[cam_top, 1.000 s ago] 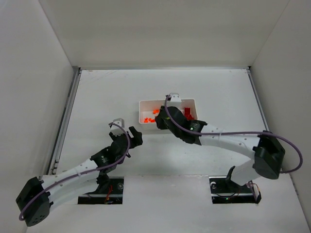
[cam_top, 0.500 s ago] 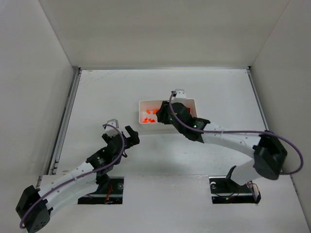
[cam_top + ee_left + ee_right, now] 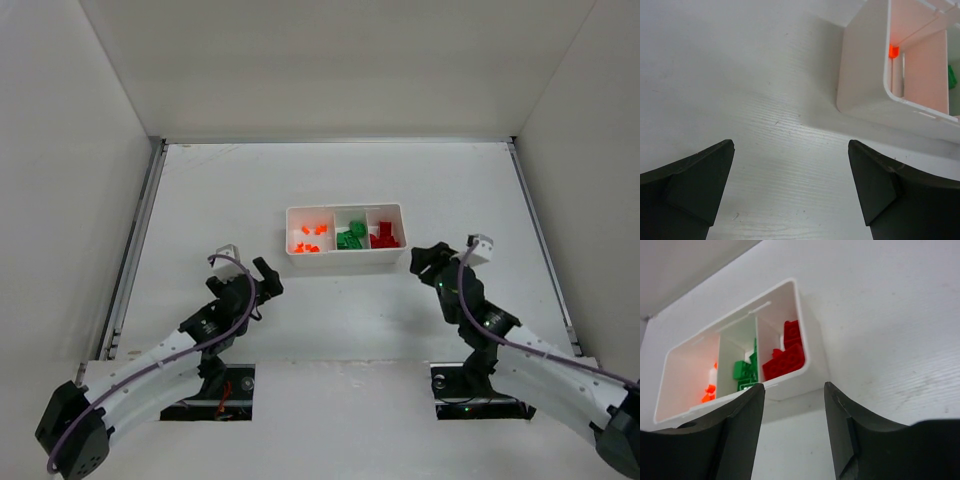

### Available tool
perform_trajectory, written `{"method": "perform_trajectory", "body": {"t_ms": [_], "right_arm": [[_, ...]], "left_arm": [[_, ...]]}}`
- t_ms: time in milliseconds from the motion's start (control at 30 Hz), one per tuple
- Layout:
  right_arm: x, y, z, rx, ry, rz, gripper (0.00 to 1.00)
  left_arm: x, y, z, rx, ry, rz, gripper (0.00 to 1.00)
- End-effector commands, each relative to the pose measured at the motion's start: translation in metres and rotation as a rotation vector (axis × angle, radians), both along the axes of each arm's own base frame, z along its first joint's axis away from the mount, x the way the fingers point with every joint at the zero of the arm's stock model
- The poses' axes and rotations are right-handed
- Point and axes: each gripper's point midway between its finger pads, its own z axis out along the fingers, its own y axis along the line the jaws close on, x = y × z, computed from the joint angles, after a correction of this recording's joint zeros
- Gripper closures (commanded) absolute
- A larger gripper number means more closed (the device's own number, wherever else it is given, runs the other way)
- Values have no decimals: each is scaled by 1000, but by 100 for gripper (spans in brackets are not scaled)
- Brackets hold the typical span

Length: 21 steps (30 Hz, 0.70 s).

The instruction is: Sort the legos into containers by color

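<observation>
1. Sorting looks finished, as far as the overhead view shows. The white tray [image 3: 345, 263] sits just above centre frame, with orange bits [image 3: 308, 238] in its left compartment, green bricks [image 3: 351, 236] in the middle one and red bricks [image 3: 384, 235] in the right one.
2. No loose brick shows anywhere on the table [image 3: 200, 200], so probably nothing is left but to park the arms.
3. The left gripper [image 3: 268, 277] is at the lower left of the tray, well apart from it. Its jaws are spread wide and empty, and its wrist view shows only bare table between them.
4. The right gripper [image 3: 428, 257] sits near the tray's lower right corner. Its jaws are parted and hold nothing.
5. A second ago the right arm lay across the tray and hid the green and red compartments. It has since pulled back to the lower right. The left arm has slid slightly down and left, and the tray has not moved.
</observation>
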Motion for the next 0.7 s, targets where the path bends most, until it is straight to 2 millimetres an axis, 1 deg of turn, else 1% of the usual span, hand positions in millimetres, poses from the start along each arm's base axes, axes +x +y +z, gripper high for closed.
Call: {"method": "perform_trajectory", "body": {"t_ms": [0, 100, 200, 267, 433, 667], "right_arm": [[-2, -32, 2, 114, -73, -119, 41], [-9, -58, -7, 176, -118, -187, 39], [-16, -69, -17, 214, -141, -206, 38], [-20, -74, -23, 236, -147, -215, 38], [-23, -86, -25, 272, -174, -247, 38], [-18, -87, -33, 258, -131, -245, 39]], "left_arm": [[5, 0, 12, -6, -3, 19, 0], [5, 4, 4, 32, 41, 31, 0], [5, 7, -3, 65, 87, 48, 0], [6, 10, -4, 76, 104, 61, 0], [8, 11, -1, 63, 94, 69, 0], [4, 5, -5, 44, 108, 49, 0]]}}
